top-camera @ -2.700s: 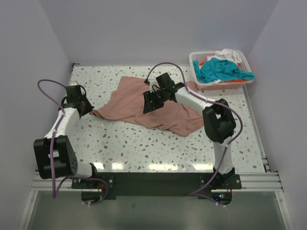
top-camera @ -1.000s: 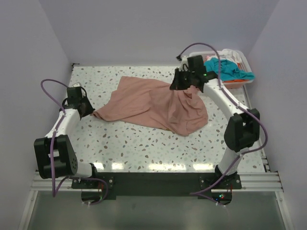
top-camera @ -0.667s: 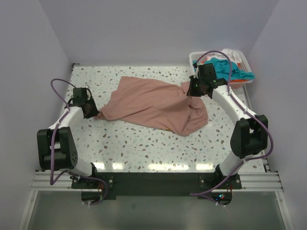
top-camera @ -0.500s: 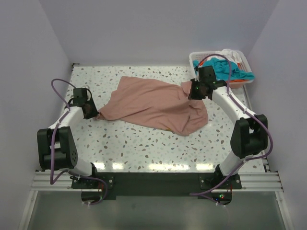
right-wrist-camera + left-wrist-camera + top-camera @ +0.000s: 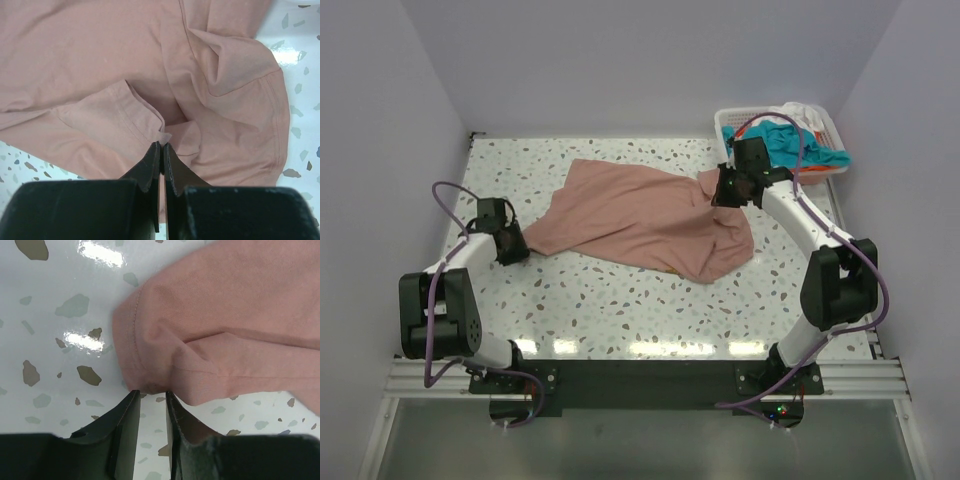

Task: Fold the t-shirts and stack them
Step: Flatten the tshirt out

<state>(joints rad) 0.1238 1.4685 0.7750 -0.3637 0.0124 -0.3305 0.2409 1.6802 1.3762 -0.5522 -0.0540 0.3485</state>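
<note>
A salmon-pink t-shirt lies spread but rumpled on the speckled surface, unfolded. In the top view it runs from about 9 o'clock of the surface's middle across to about 2 o'clock. Its widest, most bunched part sags toward 4 o'clock.

The left pincer sits low at the shirt's 9 o'clock tip. In the left wrist view its two fingers stand a little apart, with bare surface showing in the slot between them. Their tips lie right at the stitched hem of a folded-over flap of the cloth. No cloth lies between the fingers, so this pincer is open and holds nothing.

The right pincer is at the shirt's 2 o'clock corner, its arm reaching in from the 4 o'clock side. In the right wrist view its fingers are pressed together with only a hairline between them. A small pucker of pink cloth is caught at their tips, beside a hemmed edge that runs off toward 10 o'clock. This pincer is closed on the shirt. Creases fan out from the pinch.

At the surface's 1 o'clock corner, just beyond the right pincer, stands a white lattice basket. A teal t-shirt is heaped in it, with a white t-shirt crumpled at its 12 o'clock rim.
</note>
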